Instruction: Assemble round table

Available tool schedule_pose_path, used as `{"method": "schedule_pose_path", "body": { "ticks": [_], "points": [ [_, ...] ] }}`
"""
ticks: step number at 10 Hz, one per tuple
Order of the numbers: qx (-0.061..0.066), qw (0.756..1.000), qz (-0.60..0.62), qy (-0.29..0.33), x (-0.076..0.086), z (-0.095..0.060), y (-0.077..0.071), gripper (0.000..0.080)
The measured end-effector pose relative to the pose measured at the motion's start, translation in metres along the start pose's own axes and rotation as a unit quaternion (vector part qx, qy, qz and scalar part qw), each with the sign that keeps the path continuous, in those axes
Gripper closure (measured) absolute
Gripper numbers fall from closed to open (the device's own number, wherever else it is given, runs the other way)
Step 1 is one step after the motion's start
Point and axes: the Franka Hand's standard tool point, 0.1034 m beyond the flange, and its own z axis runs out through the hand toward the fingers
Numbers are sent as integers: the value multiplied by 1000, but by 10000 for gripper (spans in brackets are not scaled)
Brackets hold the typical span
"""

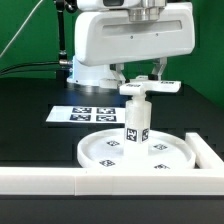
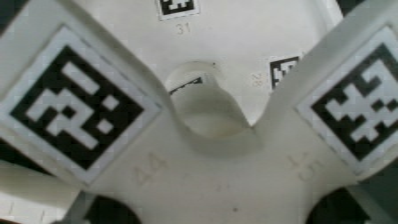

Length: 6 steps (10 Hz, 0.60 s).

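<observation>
Claw: I am clenching my claw (image 1: 141, 80) on the cross-shaped foot piece (image 1: 166, 88), one finger on either side of it.
Foot piece: it is lying flat between my fingers, sitting on the top of the post; in the wrist view it is filling the frame.
Post: the short post (image 1: 136, 125) is standing upright directly below my claw.
Disc: the round disc (image 1: 98, 152) is lying on the black worktop (image 1: 30, 110) under the post.
Marker board: the marker board (image 1: 85, 113) is lying lower than my claw, off to one side.
</observation>
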Motion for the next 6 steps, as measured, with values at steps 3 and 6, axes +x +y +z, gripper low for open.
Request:
{"method": "schedule_pose_path", "body": {
  "ticks": [3, 6],
  "points": [
    [1, 1000, 0, -3, -1, 8, 0, 354],
    [-6, 1000, 0, 10, 5, 10, 3, 354]
  ]
}}
